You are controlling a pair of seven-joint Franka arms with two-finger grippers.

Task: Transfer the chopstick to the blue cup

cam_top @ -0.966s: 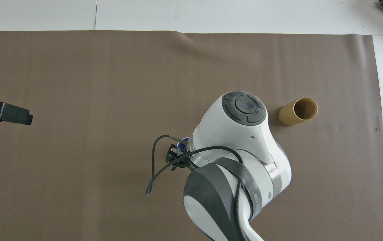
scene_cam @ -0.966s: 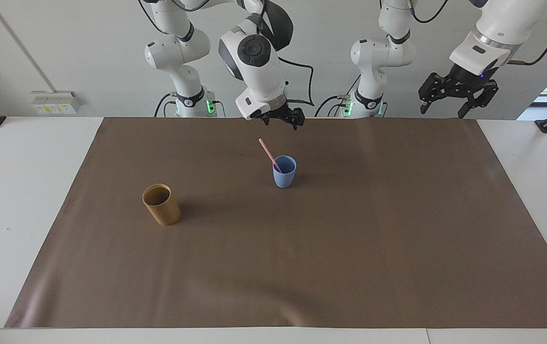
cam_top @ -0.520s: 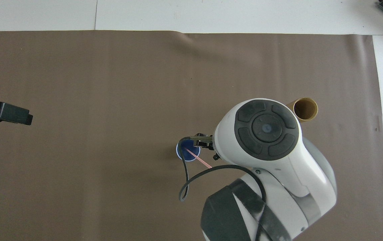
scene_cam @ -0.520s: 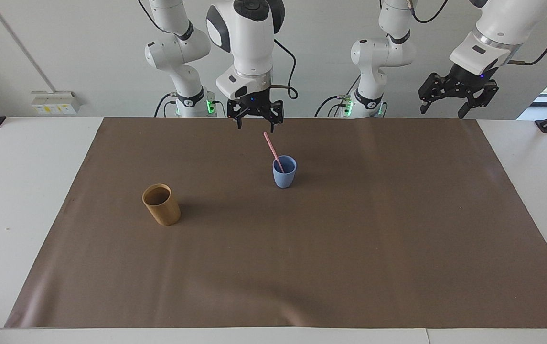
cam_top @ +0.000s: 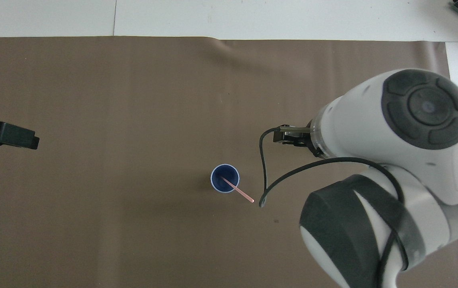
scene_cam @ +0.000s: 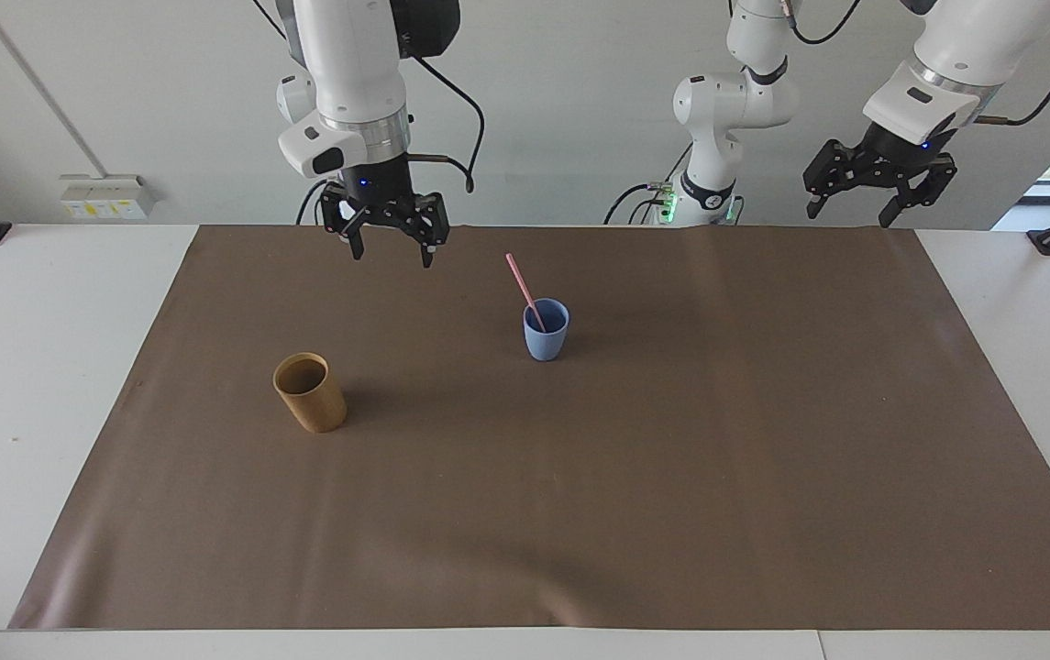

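Observation:
The blue cup [scene_cam: 546,334] stands upright near the middle of the brown mat. The pale pink chopstick [scene_cam: 519,280] stands in it, leaning on the rim with its top tilted toward the robots and the right arm's end; the overhead view shows the blue cup [cam_top: 225,179] and the chopstick [cam_top: 238,190] the same way. My right gripper [scene_cam: 384,246] hangs open and empty high over the mat, well apart from the cup. My left gripper [scene_cam: 851,213] waits open and empty in the air at the left arm's end.
A mustard-brown cup [scene_cam: 309,394] stands upright toward the right arm's end, farther from the robots than the blue cup; my right arm [cam_top: 393,160] hides it in the overhead view. The brown mat [scene_cam: 671,477] covers most of the white table [scene_cam: 29,367].
My right gripper has swung away from above the blue cup toward the right arm's end and turned. The chopstick stays leaning in the cup. The left arm has not moved.

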